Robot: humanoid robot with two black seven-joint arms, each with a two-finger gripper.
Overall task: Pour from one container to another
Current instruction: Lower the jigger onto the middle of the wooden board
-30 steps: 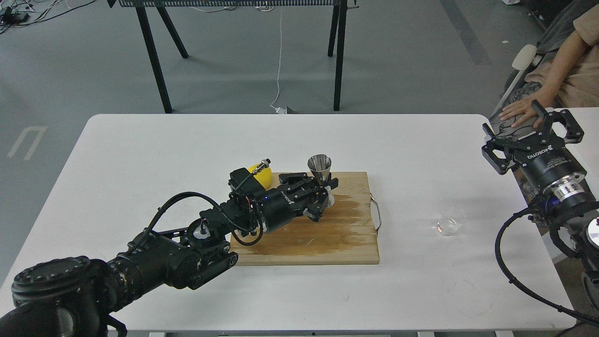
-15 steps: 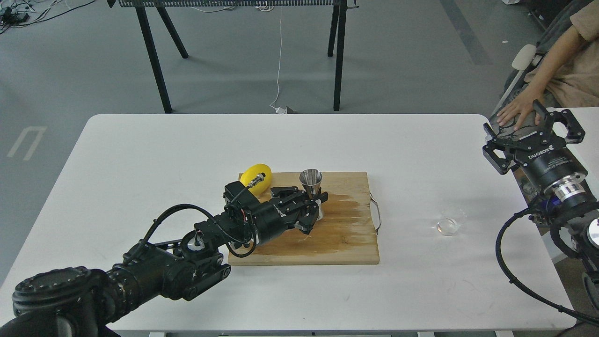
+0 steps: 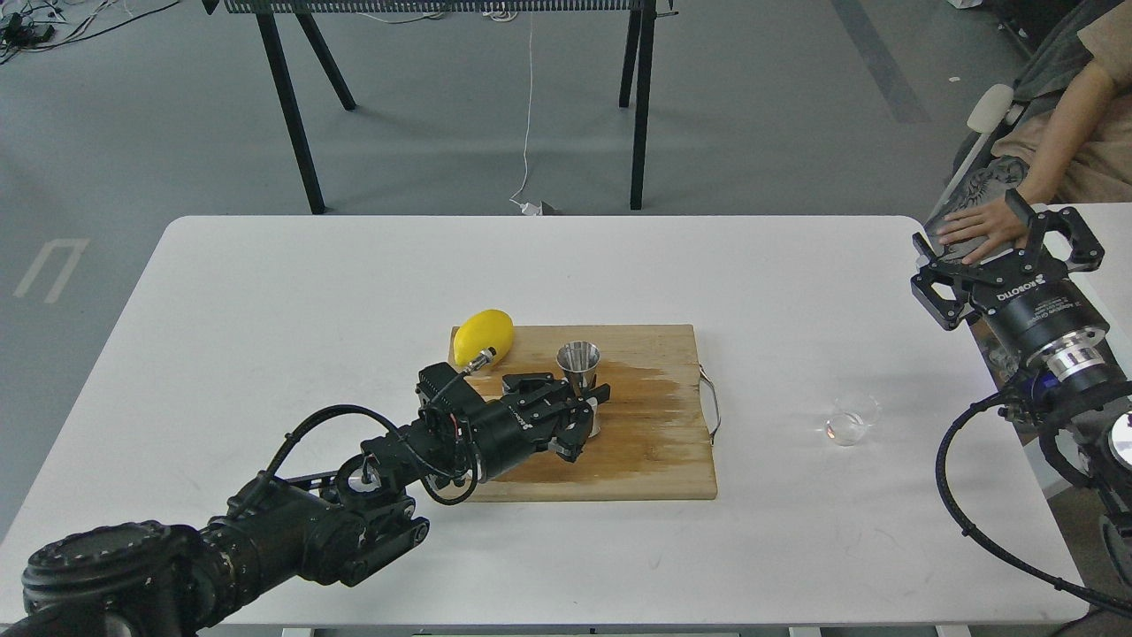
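The steel hourglass jigger [image 3: 577,356] stands upright over the wooden cutting board [image 3: 654,442], its open cone facing up. My left gripper [image 3: 587,402] reaches in from the lower left and is shut on the jigger's waist and lower cone. The small clear glass tumbler [image 3: 846,427] sits alone on the white table right of the board, with nothing touching it. My right gripper [image 3: 1008,241] hovers open at the table's right edge, well behind and to the right of the tumbler, with nothing between its fingers.
A yellow lemon [image 3: 483,336] lies at the board's far left corner, just behind my left wrist. A metal handle [image 3: 710,402] sticks out of the board's right side. A person's hand [image 3: 977,232] rests behind my right gripper. Black table legs [image 3: 641,106] stand beyond the table.
My left gripper has drawn back toward me and to the left with the jigger in it, lowering it over the board and uncovering the lemon. The right gripper and the tumbler stayed put.
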